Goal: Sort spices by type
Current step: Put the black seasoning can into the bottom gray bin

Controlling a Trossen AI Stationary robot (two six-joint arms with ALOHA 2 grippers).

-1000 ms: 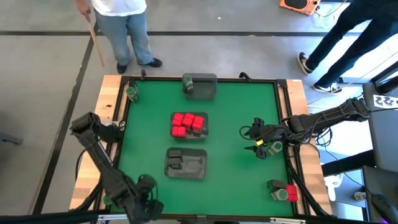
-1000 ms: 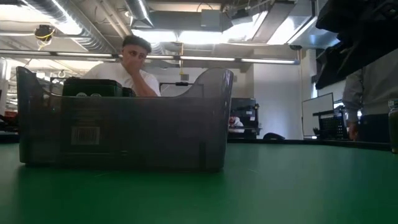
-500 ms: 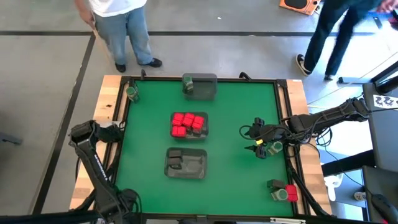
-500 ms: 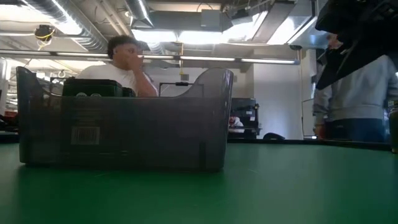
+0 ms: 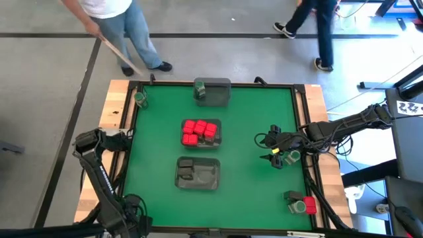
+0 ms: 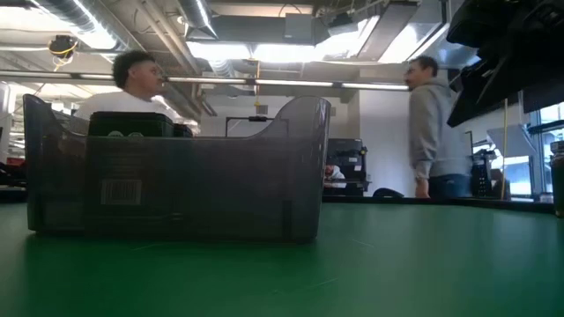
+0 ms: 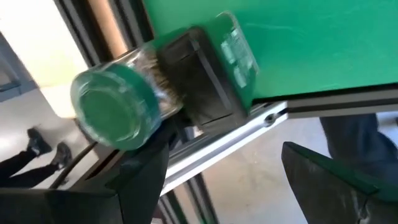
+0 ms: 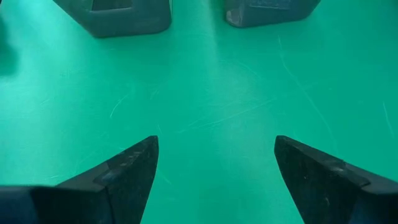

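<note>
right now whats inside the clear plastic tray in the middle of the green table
The clear plastic tray holds about five bright red boxy spice containers packed together. Anything beneath them is hidden.

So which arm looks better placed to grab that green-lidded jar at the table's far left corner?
Probably the left: its open gripper is on the same side as the green-lidded jar, though still well short of it.

Three trays (image 5: 213,92) sit in a line down the table's (image 5: 251,119) middle; loose spices (image 5: 301,202) lie at its right near corner.

Dark jointed arms; black cables; left tool (image 7: 221,180), right tool (image 8: 214,171): tapered black fingers.
</note>
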